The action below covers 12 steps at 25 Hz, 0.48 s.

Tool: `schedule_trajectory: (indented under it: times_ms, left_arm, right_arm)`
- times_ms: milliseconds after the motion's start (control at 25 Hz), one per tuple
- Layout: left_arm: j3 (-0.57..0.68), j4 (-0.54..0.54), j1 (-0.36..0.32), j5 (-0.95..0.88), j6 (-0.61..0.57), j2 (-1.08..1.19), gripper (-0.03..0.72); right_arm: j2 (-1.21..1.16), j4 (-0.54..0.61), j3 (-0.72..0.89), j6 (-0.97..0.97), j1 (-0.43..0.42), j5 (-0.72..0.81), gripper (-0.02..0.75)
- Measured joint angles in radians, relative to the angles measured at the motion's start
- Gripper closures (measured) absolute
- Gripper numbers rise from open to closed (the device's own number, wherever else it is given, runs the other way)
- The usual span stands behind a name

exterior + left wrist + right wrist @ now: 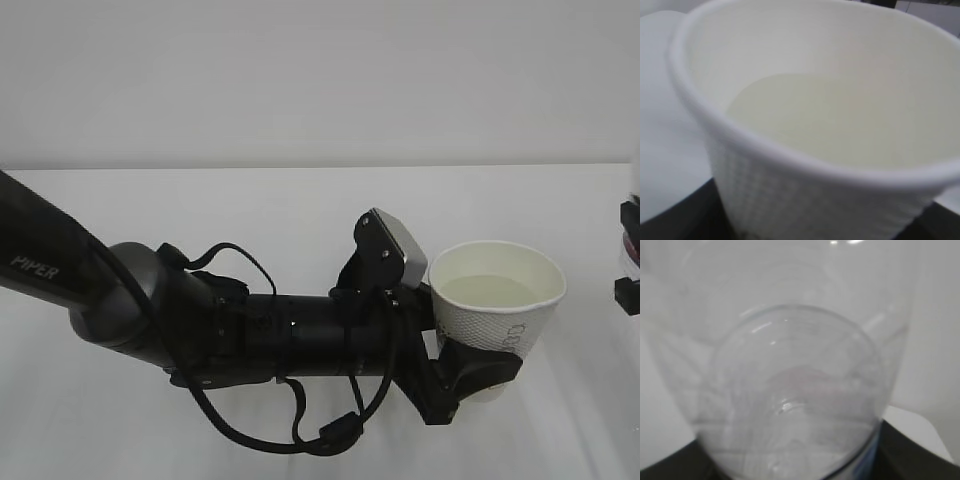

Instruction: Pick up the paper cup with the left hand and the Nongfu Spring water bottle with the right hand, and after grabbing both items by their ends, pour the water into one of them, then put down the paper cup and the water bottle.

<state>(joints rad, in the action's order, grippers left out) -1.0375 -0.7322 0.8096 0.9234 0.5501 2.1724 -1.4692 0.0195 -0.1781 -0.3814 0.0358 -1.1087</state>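
- Two items are held: the left tool (470,375) clasps the paper cup (495,300) low down, upright over the worktop (300,200), so the water (490,290) inside stays level.
- The right tool (629,255), at the frame's edge, apparently grips the Nongfu Spring water bottle (790,390), well apart from the cup.

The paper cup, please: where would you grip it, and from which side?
Low on its wall, from the side, as the left hand does now. The paper cup stands upright with water inside, so a side grip keeps the open rim clear.

White table (300,200), seemingly plain wall (300,80)
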Motion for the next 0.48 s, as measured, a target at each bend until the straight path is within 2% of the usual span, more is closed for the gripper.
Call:
schedule_trajectory:
  times_ms: [480]
  left_arm:
    - [0.000, 0.000, 0.000, 0.000, 0.000, 0.000, 0.169]
  right_arm:
    - [0.000, 0.002, 0.000, 0.350, 0.000, 0.000, 0.334]
